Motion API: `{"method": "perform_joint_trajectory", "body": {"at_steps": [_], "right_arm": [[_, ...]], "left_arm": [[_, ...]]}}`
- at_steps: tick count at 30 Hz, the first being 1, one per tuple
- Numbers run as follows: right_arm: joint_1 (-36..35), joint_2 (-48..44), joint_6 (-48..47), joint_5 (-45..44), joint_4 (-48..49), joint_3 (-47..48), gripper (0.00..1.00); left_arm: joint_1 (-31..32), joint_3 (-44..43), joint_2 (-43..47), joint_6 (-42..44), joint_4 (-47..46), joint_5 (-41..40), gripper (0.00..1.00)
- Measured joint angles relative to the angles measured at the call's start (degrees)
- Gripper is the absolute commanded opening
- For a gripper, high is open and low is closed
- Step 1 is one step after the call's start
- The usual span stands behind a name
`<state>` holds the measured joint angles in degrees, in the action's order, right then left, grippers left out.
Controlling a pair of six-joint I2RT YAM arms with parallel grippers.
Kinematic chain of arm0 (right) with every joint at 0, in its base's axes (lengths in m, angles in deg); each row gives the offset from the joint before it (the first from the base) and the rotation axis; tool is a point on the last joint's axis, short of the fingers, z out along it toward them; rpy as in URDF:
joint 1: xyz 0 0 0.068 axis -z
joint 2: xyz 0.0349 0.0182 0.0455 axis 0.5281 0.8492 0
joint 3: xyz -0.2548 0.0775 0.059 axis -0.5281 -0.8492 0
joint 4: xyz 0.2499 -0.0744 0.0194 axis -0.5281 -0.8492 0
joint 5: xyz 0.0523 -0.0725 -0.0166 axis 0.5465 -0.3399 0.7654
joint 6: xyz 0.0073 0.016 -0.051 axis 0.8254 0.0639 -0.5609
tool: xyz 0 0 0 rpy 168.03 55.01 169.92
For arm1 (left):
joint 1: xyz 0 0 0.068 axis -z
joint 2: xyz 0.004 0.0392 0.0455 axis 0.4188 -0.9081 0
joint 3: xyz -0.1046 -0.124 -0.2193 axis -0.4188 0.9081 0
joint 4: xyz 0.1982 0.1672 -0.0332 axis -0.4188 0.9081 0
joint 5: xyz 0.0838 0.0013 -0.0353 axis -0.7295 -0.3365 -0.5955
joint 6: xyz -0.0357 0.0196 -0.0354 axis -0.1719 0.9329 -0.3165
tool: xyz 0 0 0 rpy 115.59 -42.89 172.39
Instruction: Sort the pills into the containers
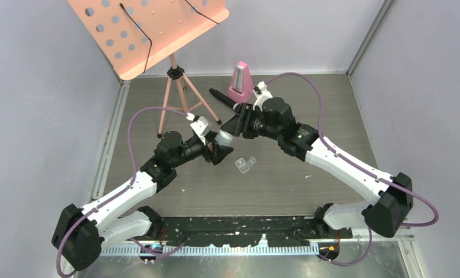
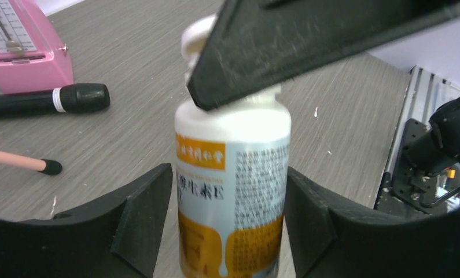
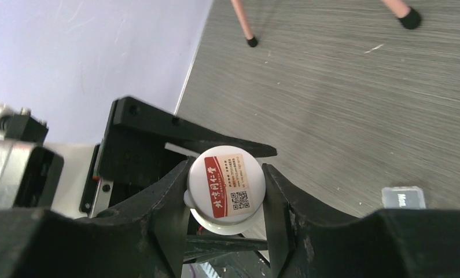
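Observation:
The white-capped, orange-labelled small bottle (image 1: 225,138) hangs above the table between my two grippers. My right gripper (image 3: 226,197) is shut on its cap (image 3: 227,186), a finger pressed against each side. My left gripper (image 2: 230,223) flanks the bottle's body (image 2: 233,174) with its jaws slightly parted from the label, so it is open. The containers (image 1: 245,165), a small clear two-compartment pill box, lie on the table just in front of the grippers. One corner of the containers (image 3: 403,197) shows in the right wrist view. No pills can be made out.
A pink metronome (image 1: 240,82) stands at the back, with a black stick-like object (image 1: 221,95) beside it. A pink music stand (image 1: 149,29) rises at the back left, and its tripod legs (image 1: 175,101) spread behind my left arm. Grey walls enclose the table.

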<state>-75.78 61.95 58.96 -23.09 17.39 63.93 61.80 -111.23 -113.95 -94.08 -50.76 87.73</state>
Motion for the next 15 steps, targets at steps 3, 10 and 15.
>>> {"method": "perform_joint_trajectory", "body": {"at_steps": [3,10,15], "right_arm": [[-0.3,-0.5,-1.6,3.2,3.1,-1.7,0.33],[-0.4,-1.6,-7.2,8.7,7.3,-4.0,0.33],[-0.3,-2.0,-10.8,10.9,9.0,-4.5,0.34]], "left_arm": [[0.0,0.0,1.0,-0.5,0.0,-0.3,0.78],[-0.1,-0.5,2.1,-0.3,0.6,0.4,0.64],[-1.5,-0.9,2.6,-1.2,1.8,5.2,0.49]]}}
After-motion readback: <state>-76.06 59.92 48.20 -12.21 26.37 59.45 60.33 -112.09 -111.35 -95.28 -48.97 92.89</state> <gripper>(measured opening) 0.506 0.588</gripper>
